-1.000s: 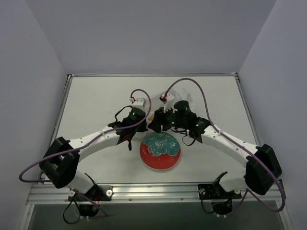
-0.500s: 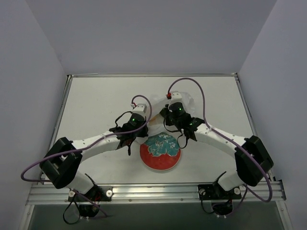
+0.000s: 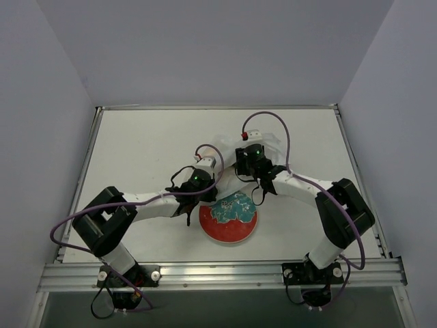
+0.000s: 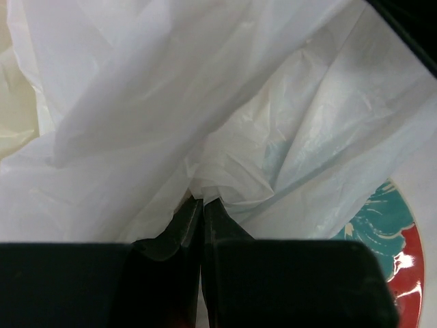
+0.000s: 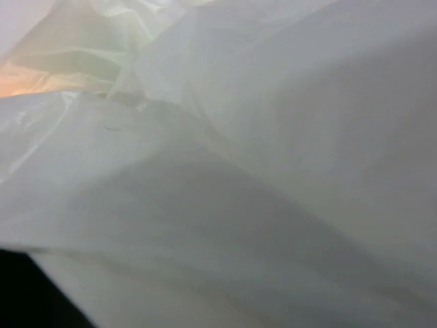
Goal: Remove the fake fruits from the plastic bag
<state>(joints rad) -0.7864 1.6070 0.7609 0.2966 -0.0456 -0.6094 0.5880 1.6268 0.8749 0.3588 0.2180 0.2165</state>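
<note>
The plastic bag (image 3: 270,145) lies bunched behind the plate, under both wrists. In the left wrist view its wrinkled white film (image 4: 205,102) fills most of the frame, and my left gripper (image 4: 199,200) is shut on a fold of it. From above, the left gripper (image 3: 214,182) sits at the plate's far left rim. My right gripper (image 3: 240,172) is buried in the bag, and film (image 5: 259,171) covers its whole wrist view, hiding the fingers. An orange glow (image 5: 17,80) and a pale green tint (image 5: 95,48) show through the film. No fruit is plainly seen.
The red-and-teal plate (image 3: 229,222) sits just in front of both grippers, and its rim also shows in the left wrist view (image 4: 410,253), partly under the film. The right arm's purple cable (image 3: 287,137) arches over the bag.
Both wrists moved over the bag. The left gripper shifted right toward the plate, and the right arm folded and moved its gripper forward and right.
</note>
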